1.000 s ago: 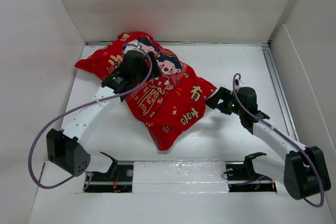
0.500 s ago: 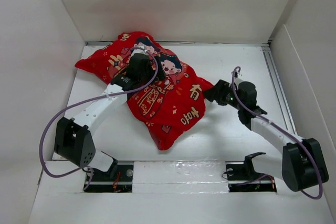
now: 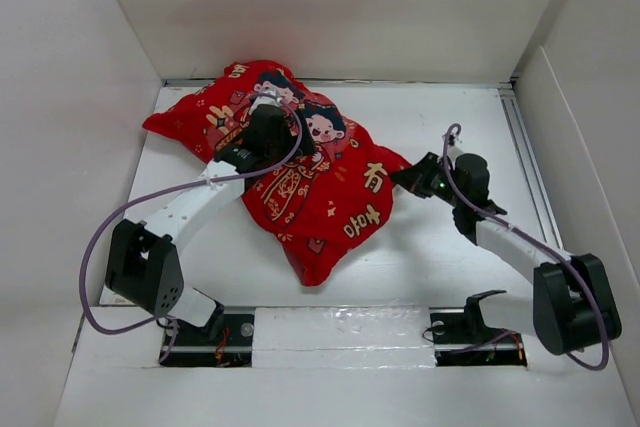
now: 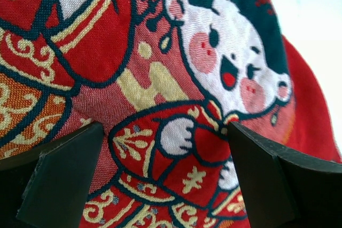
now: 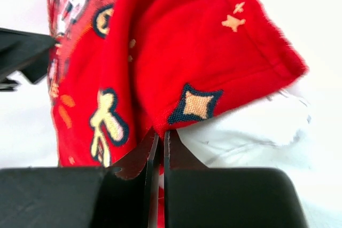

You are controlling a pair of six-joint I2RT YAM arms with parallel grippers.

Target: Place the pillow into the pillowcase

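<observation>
— Your right fingers [image 5: 160,150] closed just now?
— Yes, clamped on the hem of the bright red printed fabric pillowcase [image 3: 335,209] lying on the counter [image 3: 450,117], with the plump white pillow [image 5: 251,126] peeking out. Your left fingers [image 4: 164,132] gape above it.

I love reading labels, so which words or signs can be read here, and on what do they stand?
"有": a gold character, as far as it reads, on the red pillowcase, near its right corner.
The other gold characters on the pillowcase: too creased or small to read.
No other text shows.

Left hand [image 4: 166,150] splayed wide, right hand [image 5: 158,138] clamped
</observation>
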